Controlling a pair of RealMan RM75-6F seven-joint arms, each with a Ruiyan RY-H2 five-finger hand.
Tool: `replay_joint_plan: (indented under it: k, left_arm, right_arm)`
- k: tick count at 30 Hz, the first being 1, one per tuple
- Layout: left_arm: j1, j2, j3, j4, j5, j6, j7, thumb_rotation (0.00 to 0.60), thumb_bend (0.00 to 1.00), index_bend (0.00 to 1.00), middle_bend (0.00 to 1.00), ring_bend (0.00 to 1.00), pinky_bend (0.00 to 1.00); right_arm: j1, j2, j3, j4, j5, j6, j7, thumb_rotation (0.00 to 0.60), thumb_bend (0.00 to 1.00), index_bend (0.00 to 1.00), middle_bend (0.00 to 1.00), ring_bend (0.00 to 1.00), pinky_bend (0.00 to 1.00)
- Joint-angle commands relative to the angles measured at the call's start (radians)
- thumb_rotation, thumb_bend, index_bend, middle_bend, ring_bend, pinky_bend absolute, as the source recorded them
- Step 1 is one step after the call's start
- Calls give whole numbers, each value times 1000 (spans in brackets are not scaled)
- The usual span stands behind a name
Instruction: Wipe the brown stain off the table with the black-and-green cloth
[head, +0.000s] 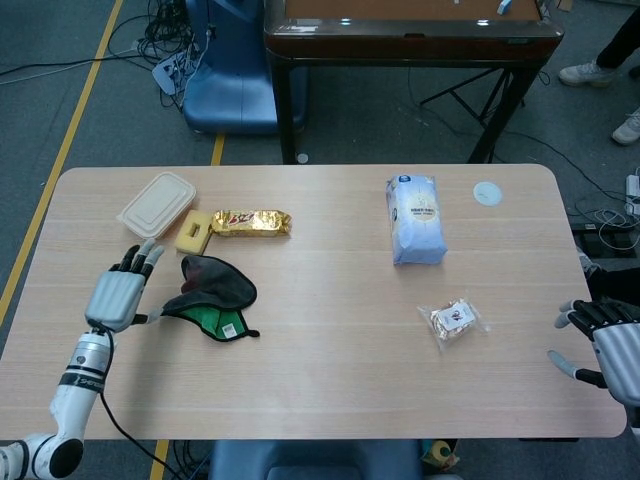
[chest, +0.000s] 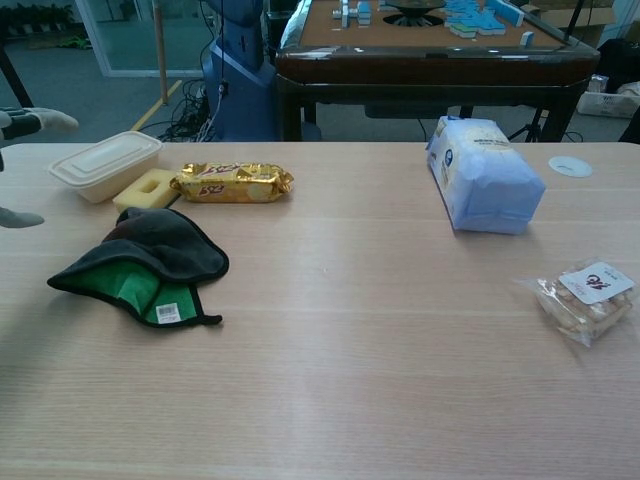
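I see the cloth (head: 213, 298) flat on the desk (head: 320, 380), left of centre, folded over itself. My left hand (head: 118, 296) sits just left of it, apart from it, fingers spread. Behind the cloth: sponge (head: 194, 232), with the lidded container (head: 157, 204) to its left and the snack bar (head: 250, 222) to its right, all close together. Tissue pack (head: 414, 219) lies right of centre, far side; small round disc (head: 487, 193) right of it near the back edge. Bagged snack (head: 455, 320) lies in front of the tissue pack. My right hand (head: 608, 344) is at the desk's right edge, well apart from everything.
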Motion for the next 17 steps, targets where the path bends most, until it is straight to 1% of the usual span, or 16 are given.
replay_joint_plan:
  k: [1,5,11,17]
  left_arm:
    - [79,54,36,-55,43,80,-50,600,170,0,0,39,311]
    - [167,96,67,-93,96,173,-97,600,169,0,0,42,311]
    - [275,110,105,-105,178,289,-134,600,170,0,0,42,311]
    - [355,120,131,-133,232,357,-140,600,170,0,0,42,311]
  right_arm:
    - [8,-2,-2,-1,-5,-11,-3,600,254,468,367,341,319]
    - [23,-9,-6,-2,-23,-27,-4,600,254,468,365,341,319]
    - [34,-15,-10,-4,-38,-36,-11,600,255,468,360,328,319]
    - [33,-21,-15,-6,-59,-21,-23,600,254,468,359,321,319]
